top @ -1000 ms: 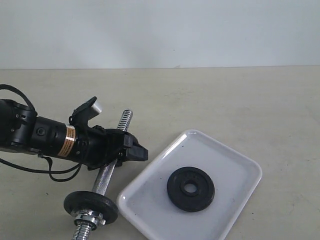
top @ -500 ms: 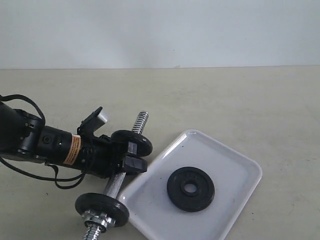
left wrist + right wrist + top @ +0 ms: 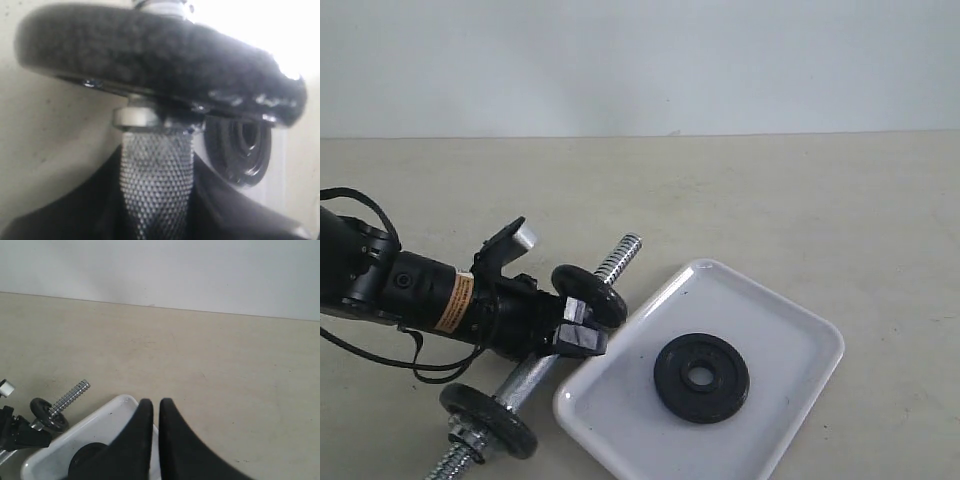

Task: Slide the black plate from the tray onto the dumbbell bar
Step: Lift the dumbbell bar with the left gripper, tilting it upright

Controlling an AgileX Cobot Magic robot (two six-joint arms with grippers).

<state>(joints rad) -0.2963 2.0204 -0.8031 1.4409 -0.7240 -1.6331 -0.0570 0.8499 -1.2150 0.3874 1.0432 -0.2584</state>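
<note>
Nearest, a black disc sits on the dumbbell bar. The black plate lies flat in the tray, apart from the bar. The left hand clamps the bar's middle, just short of a second disc. The right hand is pinched closed, empty.

Lower end of dumbbell bar cut off; black plate half hidden behind right claw.

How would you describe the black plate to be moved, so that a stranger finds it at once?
Find the white tray on the right of the beige table. The black plate lies flat inside it, alone. The other two black discs are threaded on the chrome bar beside the tray, held by the left gripper.
</note>
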